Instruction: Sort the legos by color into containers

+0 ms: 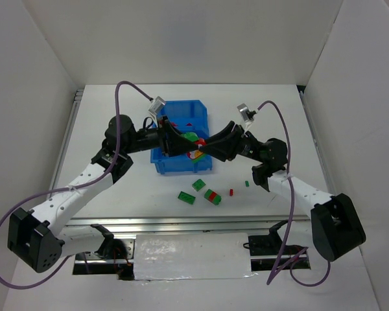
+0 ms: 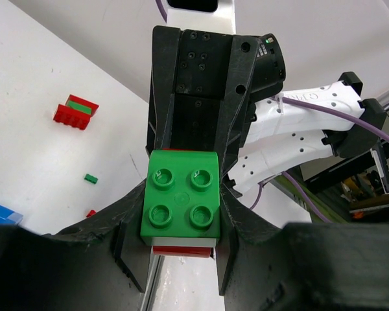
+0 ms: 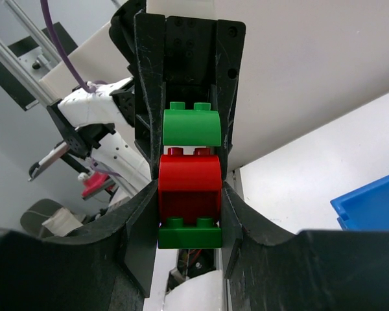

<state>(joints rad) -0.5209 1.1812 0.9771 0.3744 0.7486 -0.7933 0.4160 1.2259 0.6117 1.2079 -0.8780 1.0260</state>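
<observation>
Both grippers meet above the blue bin [image 1: 180, 168], whose two compartments are the containers. My left gripper [image 1: 180, 144] [image 2: 181, 227] is shut on a green four-stud lego [image 2: 181, 197] [image 1: 193, 138], with a red edge showing under it. My right gripper [image 1: 206, 150] [image 3: 189, 214] is shut on a red lego [image 3: 188, 181] with a green lego [image 3: 189, 234] stuck to its near end. In the right wrist view the left gripper's green lego [image 3: 191, 126] sits just beyond the red one's studs. Small red pieces lie in the far compartment [image 1: 188, 121].
On the table in front of the bin lie loose legos: two green ones [image 1: 199, 184] [image 1: 186, 197], a red-green pair [image 1: 212, 196] [image 2: 76, 111], a tiny red piece [image 1: 231, 192] and a tiny green piece [image 1: 247, 183]. White walls stand on three sides.
</observation>
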